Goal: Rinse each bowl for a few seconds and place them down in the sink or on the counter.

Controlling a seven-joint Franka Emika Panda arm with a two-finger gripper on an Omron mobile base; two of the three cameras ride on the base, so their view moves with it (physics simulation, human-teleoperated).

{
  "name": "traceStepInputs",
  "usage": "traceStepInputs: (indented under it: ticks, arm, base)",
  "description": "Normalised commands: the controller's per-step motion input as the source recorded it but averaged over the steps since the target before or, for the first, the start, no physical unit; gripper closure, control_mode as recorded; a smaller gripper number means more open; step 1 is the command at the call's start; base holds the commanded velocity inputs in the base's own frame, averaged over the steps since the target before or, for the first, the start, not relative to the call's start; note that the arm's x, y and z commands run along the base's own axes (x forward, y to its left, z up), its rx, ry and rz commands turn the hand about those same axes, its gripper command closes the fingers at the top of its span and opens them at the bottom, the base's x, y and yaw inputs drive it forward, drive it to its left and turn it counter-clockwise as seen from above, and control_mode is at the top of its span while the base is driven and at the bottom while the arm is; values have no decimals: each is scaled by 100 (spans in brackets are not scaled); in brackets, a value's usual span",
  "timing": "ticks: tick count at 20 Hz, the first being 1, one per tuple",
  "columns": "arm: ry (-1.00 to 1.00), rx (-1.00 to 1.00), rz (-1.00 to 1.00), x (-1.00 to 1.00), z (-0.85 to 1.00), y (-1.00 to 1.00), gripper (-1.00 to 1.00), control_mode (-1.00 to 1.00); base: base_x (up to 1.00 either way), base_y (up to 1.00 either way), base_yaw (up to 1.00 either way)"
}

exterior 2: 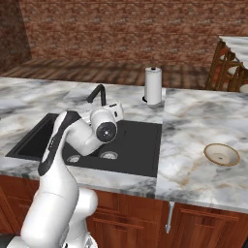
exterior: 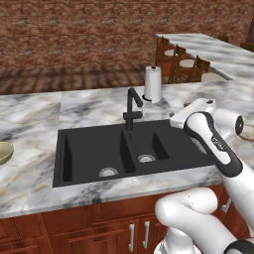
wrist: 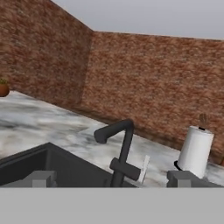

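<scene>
The olive-tan bowl [exterior: 4, 153] sits on the marble counter [exterior: 30, 114] at the far left edge, left of the black double-basin sink [exterior: 89, 149]. The brownish-rimmed bowl [exterior 2: 222, 154] with a cream inside rests on the counter [exterior 2: 193, 121] right of the sink [exterior 2: 140, 140]; in the left base view my arm hides most of it. My gripper [wrist: 113, 180] hovers over the right basin, pointing level toward the black gooseneck faucet [wrist: 124, 148]. Its fingertips [wrist: 41, 178] stand wide apart, open, with nothing between them. Both basins hold no bowl.
A white paper-towel roll [exterior: 153, 84] stands behind the faucet [exterior: 132, 106] to the right. Wooden chairs [exterior: 183, 64] and a second marble counter [exterior: 218, 49] lie at the back right. A brick wall runs behind. A small potted plant [wrist: 3, 89] stands far left.
</scene>
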Motion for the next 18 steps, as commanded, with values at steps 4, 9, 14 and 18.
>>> traceStepInputs:
  ticks: [4,9,14,18]
  arm:
    - [-8,0,4,20,-11,0,-100,-100]
    - [-5,0,4,20,-12,0,-100,-100]
    - [-2,0,3,21,-13,0,-100,-100]
    - [0,0,2,23,-11,0,-100,-100]
  base:
    - [0,0,0]
    - [0,0,0]
    - [0,0,0]
    - [0,0,0]
